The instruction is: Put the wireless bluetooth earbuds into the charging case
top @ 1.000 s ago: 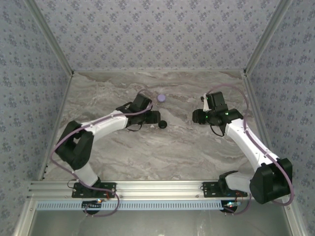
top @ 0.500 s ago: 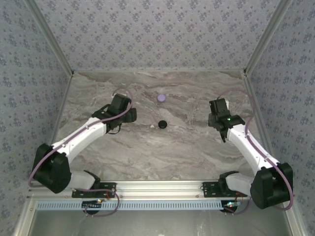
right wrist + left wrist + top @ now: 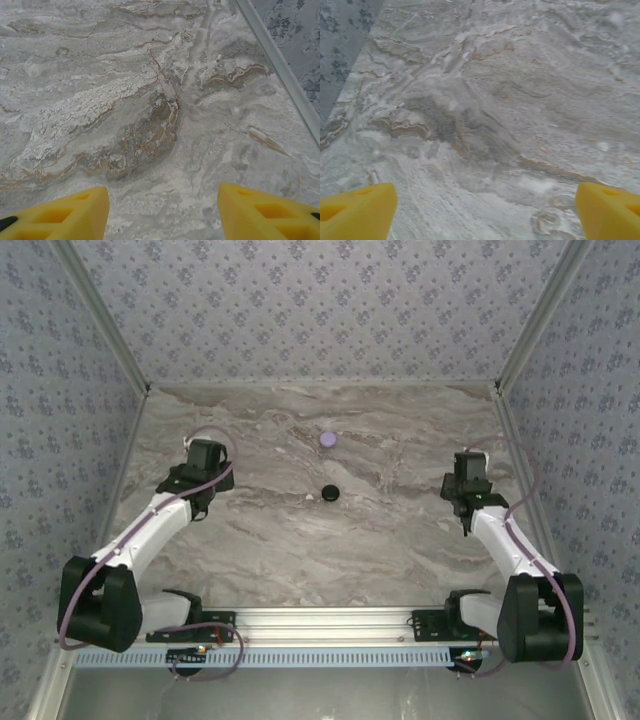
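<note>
The left gripper's [image 3: 484, 212] jaws are standing wide, with only bare table [image 3: 520, 100] between the yellow fingers [image 3: 357, 210]. The case [image 3: 330, 492] is lying well off to their right, alone on the marble, with a lilac disc [image 3: 329, 438] beyond it. The right gripper's [image 3: 162, 215] jaws are gaping too and are empty, with the case well off to their left. Whether the earbuds are sitting inside the case cannot be told. Both arms seem to be standing clear rather than reaching. Doing that well means carrying the jaws open and high enough that nothing brushes the case. The left arm is sitting folded at the elbow, its wrist pointing away from the left wall [image 3: 345, 40]. The right arm is reaching up along the right edge, its wrist tipping down at the table.
</note>
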`<state>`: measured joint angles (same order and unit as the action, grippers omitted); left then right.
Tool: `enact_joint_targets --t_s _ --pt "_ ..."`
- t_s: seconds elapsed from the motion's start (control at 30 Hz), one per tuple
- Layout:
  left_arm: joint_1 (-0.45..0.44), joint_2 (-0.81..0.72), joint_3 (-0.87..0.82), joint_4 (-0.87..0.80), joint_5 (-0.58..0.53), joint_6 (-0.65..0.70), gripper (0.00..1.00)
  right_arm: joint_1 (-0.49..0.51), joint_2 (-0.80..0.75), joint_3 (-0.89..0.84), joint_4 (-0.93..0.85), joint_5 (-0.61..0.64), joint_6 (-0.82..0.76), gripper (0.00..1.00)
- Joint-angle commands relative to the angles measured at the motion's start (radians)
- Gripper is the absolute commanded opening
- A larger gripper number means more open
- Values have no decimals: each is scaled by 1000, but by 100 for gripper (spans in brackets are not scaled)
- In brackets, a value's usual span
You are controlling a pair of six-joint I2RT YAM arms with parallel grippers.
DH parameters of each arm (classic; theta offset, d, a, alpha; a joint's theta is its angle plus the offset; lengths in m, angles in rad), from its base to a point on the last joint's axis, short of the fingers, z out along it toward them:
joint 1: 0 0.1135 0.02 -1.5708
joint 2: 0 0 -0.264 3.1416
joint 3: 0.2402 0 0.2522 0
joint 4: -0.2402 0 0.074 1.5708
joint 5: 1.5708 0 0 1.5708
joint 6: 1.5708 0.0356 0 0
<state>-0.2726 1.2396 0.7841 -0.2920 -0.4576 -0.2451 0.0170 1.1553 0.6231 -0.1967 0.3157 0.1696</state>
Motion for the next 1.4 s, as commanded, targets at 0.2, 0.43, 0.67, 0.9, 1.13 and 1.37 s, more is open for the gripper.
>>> enact_joint_targets --t_s 0.2,0.43,0.67,0.9,1.13,1.37 --pt "67 -6 -149 360 25 229 99 -101 -32 -190 442 -255 -102 64" --pt "141 -4 -300 670 233 314 99 -121 2 -271 670 -328 -145 65" --pt "205 45 -413 939 380 301 99 -146 100 -279 812 -396 -147 65" --pt "257 140 -416 1054 457 275 99 -174 222 -271 938 -466 -109 65" --pt "269 267 -431 1184 471 269 99 -143 279 -265 975 -469 -148 66" --pt "272 292 -372 1103 398 236 99 -48 357 -252 1004 -357 -224 69"
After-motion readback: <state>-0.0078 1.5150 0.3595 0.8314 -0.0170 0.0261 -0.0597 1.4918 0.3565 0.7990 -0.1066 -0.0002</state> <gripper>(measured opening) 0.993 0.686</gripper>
